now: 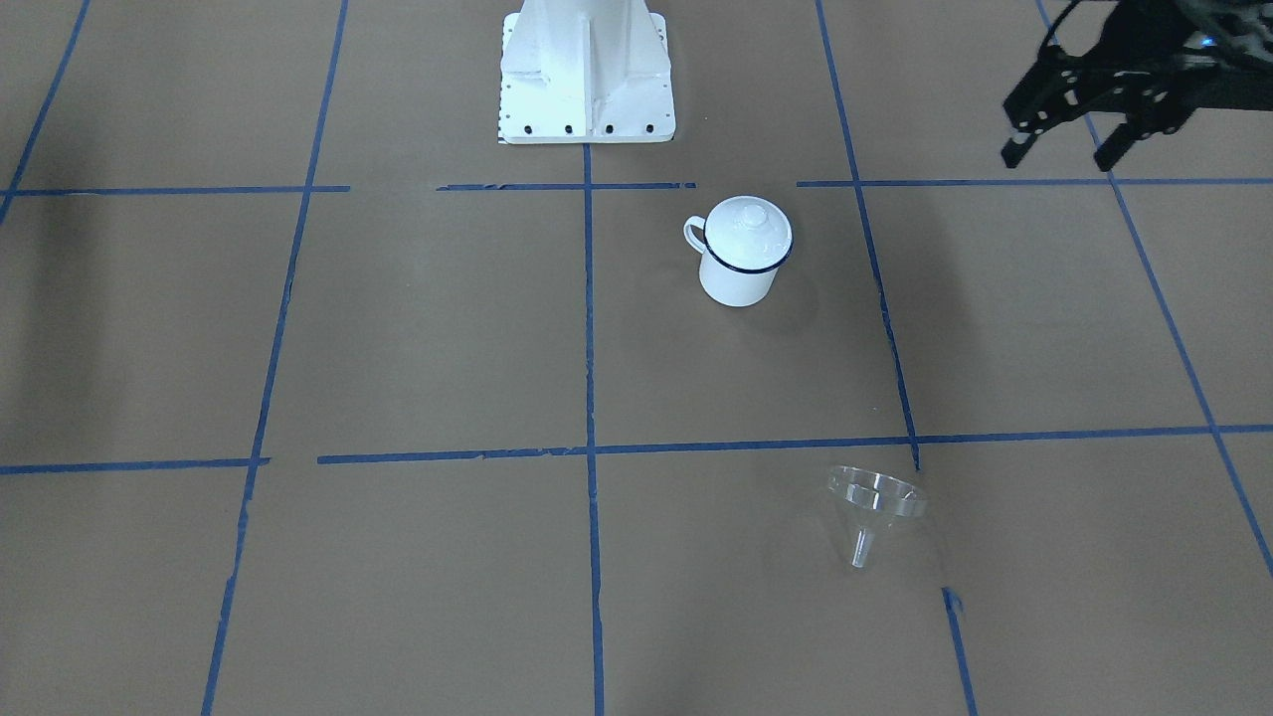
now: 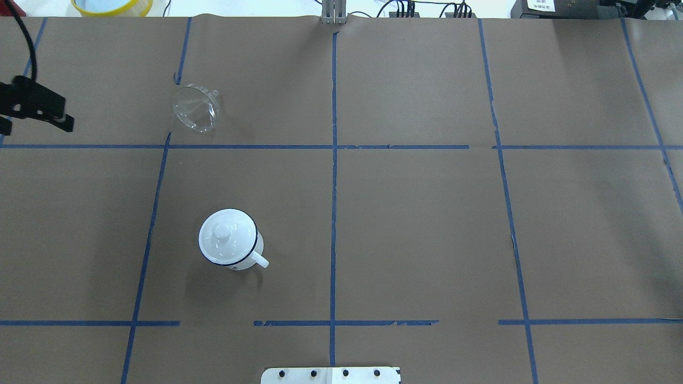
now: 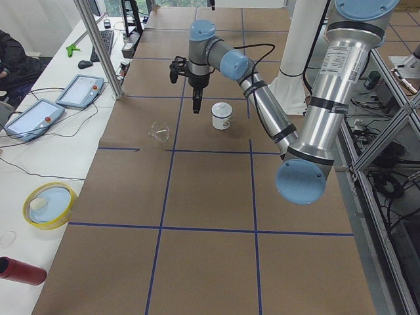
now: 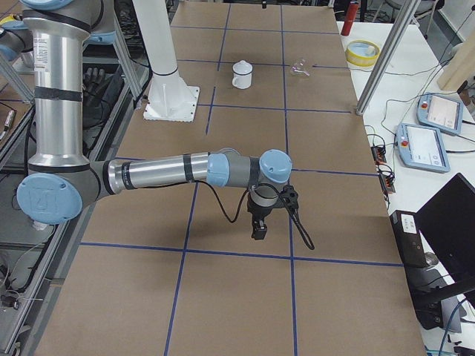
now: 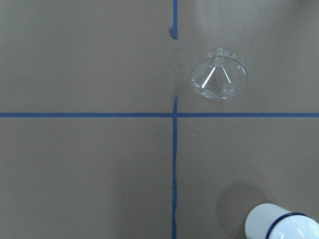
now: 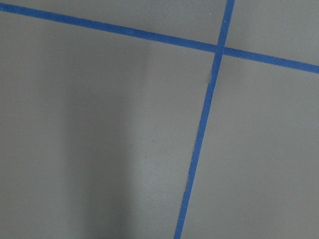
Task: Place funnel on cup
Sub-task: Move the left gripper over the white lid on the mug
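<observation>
The clear plastic funnel (image 1: pixel 875 502) lies tilted on the brown paper, spout toward the operators' side; it also shows in the overhead view (image 2: pixel 196 108) and the left wrist view (image 5: pixel 219 74). The cup (image 1: pixel 738 273), a white enamel mug with a dark blue rim, stands upright nearer the robot's base (image 2: pixel 235 256), and a white domed lid (image 1: pixel 751 227) sits on it. My left gripper (image 1: pixel 1064 154) is open and empty, raised off to the side of both (image 2: pixel 34 125). My right gripper (image 4: pixel 260 226) hangs far away over bare paper; I cannot tell if it is open or shut.
The white robot pedestal (image 1: pixel 587 70) stands behind the cup. A yellow bowl (image 3: pixel 49 205), a red bottle (image 3: pixel 20 270) and control pendants (image 3: pixel 79 90) lie off the paper on the operators' side. Blue tape lines grid the table.
</observation>
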Available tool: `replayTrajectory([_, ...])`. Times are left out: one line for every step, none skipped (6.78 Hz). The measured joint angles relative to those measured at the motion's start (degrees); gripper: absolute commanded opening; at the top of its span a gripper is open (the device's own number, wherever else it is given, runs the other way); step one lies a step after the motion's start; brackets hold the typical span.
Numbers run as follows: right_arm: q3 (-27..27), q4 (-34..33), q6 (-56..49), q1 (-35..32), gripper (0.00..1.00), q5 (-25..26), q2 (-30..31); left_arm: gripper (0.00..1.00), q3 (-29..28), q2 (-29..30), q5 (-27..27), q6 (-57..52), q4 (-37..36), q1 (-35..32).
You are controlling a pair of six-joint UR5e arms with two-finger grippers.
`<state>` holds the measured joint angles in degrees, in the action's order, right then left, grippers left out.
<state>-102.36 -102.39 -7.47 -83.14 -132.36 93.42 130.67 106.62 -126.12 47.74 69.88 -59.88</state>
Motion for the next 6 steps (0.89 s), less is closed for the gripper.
replayTrajectory([0.0,0.0,0.0,0.0,1.0,0.0,0.0,1.0,-0.4,3.1,4.0,7.3,-0.1,6.8])
replayTrajectory([0.0,0.0,0.0,0.0,1.0,0.0,0.0,1.0,-2.1,5.9,6.5,12.1,-0.1,12.1])
replayTrajectory([0.0,0.0,0.0,0.0,1.0,0.0,0.0,1.0,-5.4,8.9,7.8,14.8,0.0,15.9])
replayTrajectory([0.0,0.0,0.0,0.0,1.0,0.0,0.0,1.0,-8.6,10.9,8.4,15.7,0.9,18.1])
replayTrajectory([0.0,0.0,0.0,0.0,1.0,0.0,0.0,1.0,-10.9,11.6,8.9,16.1,2.9,19.6])
replayTrajectory([0.0,0.0,0.0,0.0,1.0,0.0,0.0,1.0,-13.0,11.8,9.3,16.4,4.9,21.2])
